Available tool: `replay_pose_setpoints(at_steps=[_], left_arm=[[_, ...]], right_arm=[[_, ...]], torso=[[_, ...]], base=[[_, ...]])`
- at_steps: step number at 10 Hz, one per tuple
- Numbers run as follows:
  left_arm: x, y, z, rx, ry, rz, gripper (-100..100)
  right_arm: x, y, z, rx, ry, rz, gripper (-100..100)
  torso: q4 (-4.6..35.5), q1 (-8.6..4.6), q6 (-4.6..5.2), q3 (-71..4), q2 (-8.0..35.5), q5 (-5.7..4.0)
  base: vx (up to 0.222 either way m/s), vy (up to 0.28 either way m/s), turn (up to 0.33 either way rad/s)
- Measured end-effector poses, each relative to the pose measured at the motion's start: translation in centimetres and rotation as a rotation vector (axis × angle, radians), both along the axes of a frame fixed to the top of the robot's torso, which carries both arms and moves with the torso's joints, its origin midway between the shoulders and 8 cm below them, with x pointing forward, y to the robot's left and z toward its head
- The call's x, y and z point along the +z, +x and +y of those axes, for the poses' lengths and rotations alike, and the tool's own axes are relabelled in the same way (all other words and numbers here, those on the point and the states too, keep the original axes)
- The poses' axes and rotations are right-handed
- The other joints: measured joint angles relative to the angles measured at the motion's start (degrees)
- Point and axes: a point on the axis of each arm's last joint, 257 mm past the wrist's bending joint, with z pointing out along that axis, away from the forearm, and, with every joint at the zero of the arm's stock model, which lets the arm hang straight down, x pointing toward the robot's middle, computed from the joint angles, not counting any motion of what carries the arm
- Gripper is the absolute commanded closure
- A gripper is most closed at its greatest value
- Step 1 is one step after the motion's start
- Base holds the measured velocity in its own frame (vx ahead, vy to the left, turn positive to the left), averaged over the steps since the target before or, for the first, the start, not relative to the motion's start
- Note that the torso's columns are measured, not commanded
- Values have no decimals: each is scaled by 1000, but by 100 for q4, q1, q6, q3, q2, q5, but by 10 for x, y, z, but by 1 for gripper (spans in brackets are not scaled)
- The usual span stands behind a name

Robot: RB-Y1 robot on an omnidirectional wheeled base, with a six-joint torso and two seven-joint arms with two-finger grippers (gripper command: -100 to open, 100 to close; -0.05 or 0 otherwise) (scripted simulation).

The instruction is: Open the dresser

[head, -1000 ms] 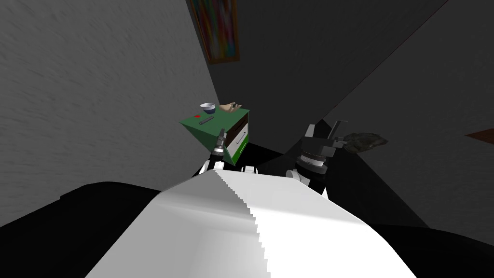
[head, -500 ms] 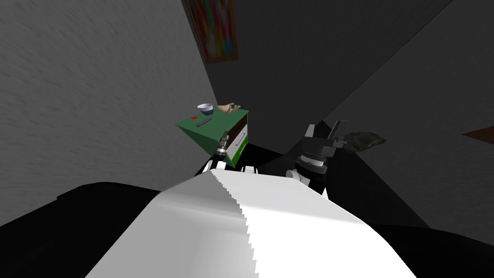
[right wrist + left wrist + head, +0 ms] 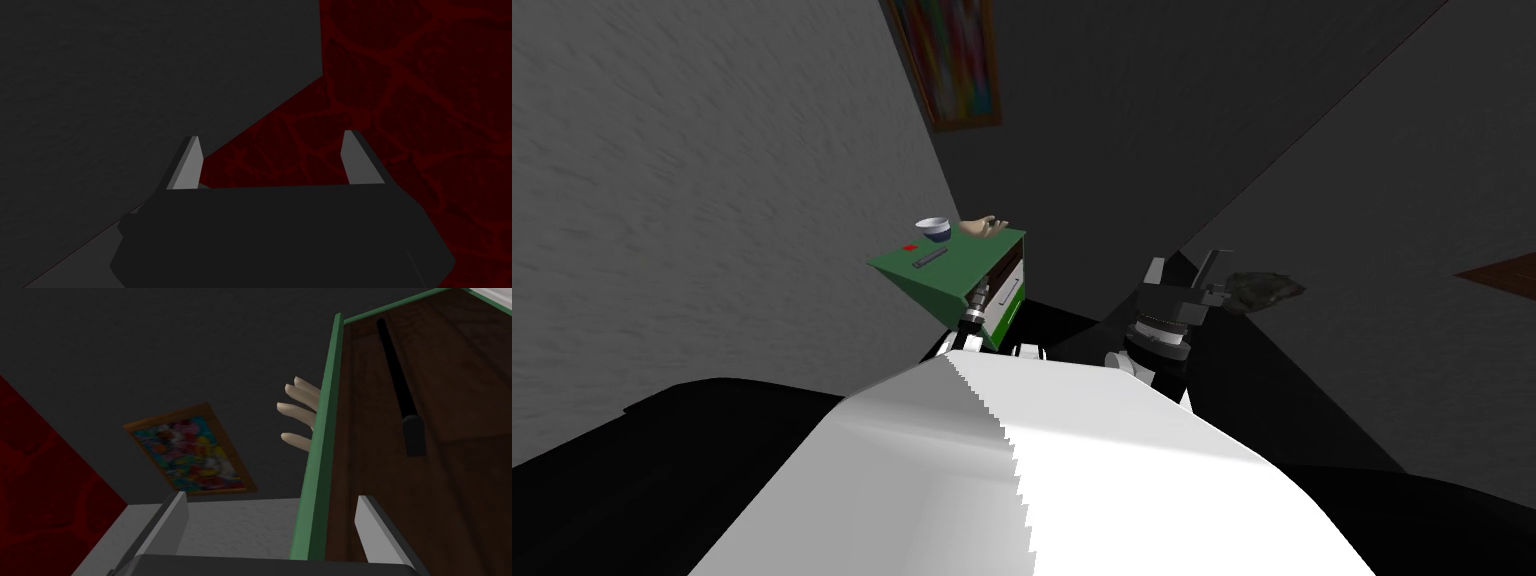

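Dresser: one, green (image 3: 932, 278), against the grey wall
Left gripper (image 3: 272, 503): at dresser's front, fingers wide, green rim between them
Dresser top: one bowl (image 3: 933, 229), one pale hand shape (image 3: 982, 226), one dark bar (image 3: 930, 260), unidentifiable
Right gripper (image 3: 1202, 270): well right of dresser, fingers wide, empty

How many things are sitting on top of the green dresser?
4 on the green dresser: a white-and-blue bowl at the far corner, a beige model hand beside it, a small red patch and a flat grey bar nearer me. Smaller items may be hidden.
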Motion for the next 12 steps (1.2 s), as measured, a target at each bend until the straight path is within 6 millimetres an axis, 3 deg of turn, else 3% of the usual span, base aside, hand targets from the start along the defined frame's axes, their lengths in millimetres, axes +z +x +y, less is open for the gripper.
replay_pose_setpoints(at_steps=[12], left_arm=[[-96,25,-5,-11,54,216,-100]], right_arm=[[0,0,0,0,0,0,0]], torso=[[3,-2,0,8,13,-1]], base=[[44,13,-32]])
